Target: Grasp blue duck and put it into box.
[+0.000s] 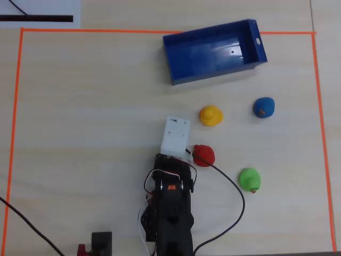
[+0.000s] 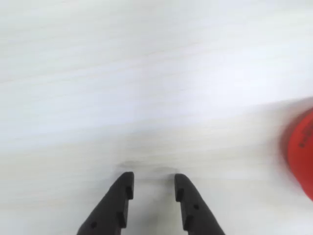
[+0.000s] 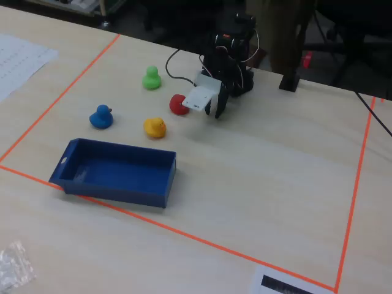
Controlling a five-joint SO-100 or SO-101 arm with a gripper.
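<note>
Black gripper [image 2: 153, 182] fingers rise from the bottom edge of the wrist view, spread apart with bare pale table [image 2: 146, 88] between their tips and nothing held. Only the finger ends show there; the rest is cut off by the frame. At that view's right edge a red shape [image 2: 302, 152] is blurred and half out of frame, so its form cannot be made out.

From overhead, the arm [image 1: 170, 208] sits at the bottom centre, and its white wrist block [image 1: 175, 136] hides the fingers entirely. A red duck [image 1: 203, 154] lies just right of that block. The blue duck [image 1: 263, 107] sits in the right part of the frame, below the box's right end and well apart from the arm. The yellow duck [image 1: 211, 115] is to its left and the green duck [image 1: 249, 179] lower down. The box [image 1: 184, 74] lies tilted at upper centre, a slot in its right short wall.

In the fixed view the blue duck [image 3: 101, 116] stands at the left, just above the box [image 3: 116, 191], whose interior shows nothing inside.
</note>
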